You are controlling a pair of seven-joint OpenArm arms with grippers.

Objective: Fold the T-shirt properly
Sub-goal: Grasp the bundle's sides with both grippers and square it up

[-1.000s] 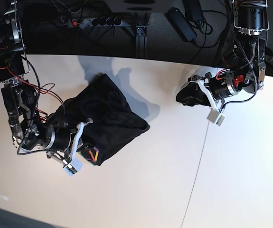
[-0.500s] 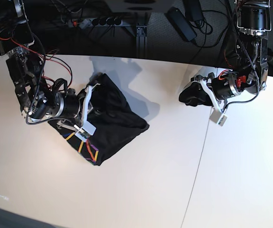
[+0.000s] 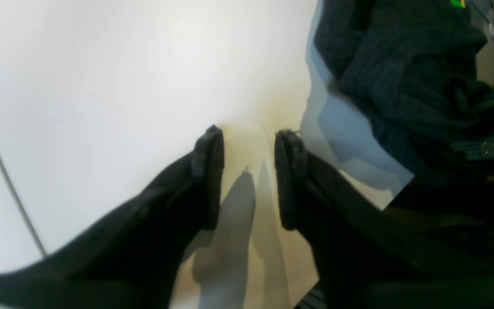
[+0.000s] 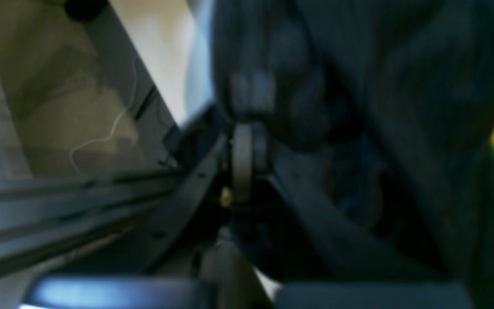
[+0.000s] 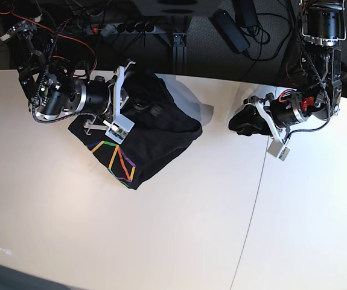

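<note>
- The T-shirt [image 5: 152,142] lies bunched on the white desk [image 5: 179,241] near its far edge, left of centre — a dark heap whose nearest corner shows the orange, yellow and green line graphic [image 5: 117,162].
- The right gripper [image 5: 138,101] sits at the far side of the heap, its fingers buried in black fabric; the right wrist view is blurred, but cloth fills the space at the fingertips, so it appears to be pinching a fold of the T-shirt.
- The left gripper [image 3: 247,171] rests over bare desk near the far right edge, well apart from the shirt; its two dark pads [image 3: 207,171] stand spread with only tabletop between them, holding nothing.
- A seam line [image 5: 248,217] runs across the desk's right side.
</note>
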